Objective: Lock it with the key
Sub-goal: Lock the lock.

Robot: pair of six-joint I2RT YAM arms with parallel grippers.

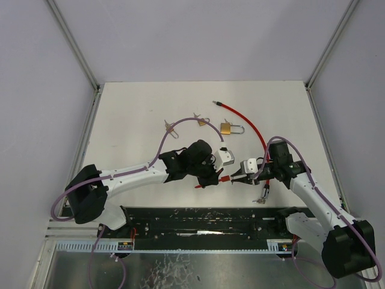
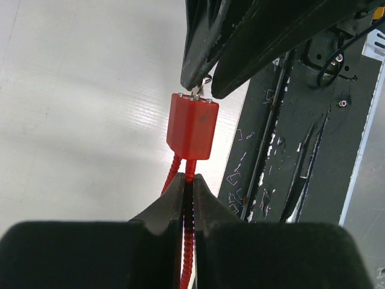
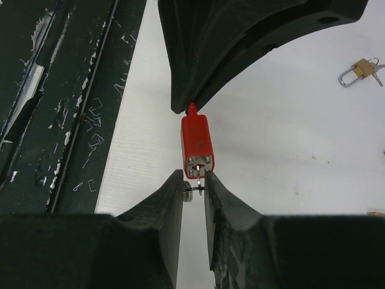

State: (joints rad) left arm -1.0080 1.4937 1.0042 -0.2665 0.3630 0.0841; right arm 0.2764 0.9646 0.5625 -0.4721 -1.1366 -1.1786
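Red cable [image 2: 186, 265] clamped in left pincer [image 2: 189, 183], lock [image 2: 192, 126] just ahead. My right pincer [image 3: 194, 180] straddles the key [image 3: 199, 176], grip unclear; next: pinch, turn

Lock body [image 2: 192, 126] just ahead of left jaws — smooth red plastic, satin sheen, bright metal end face. Cable [image 2: 187, 271] between them — ribbed red coating. Key [image 3: 199, 178] between right jaws: bare metal.
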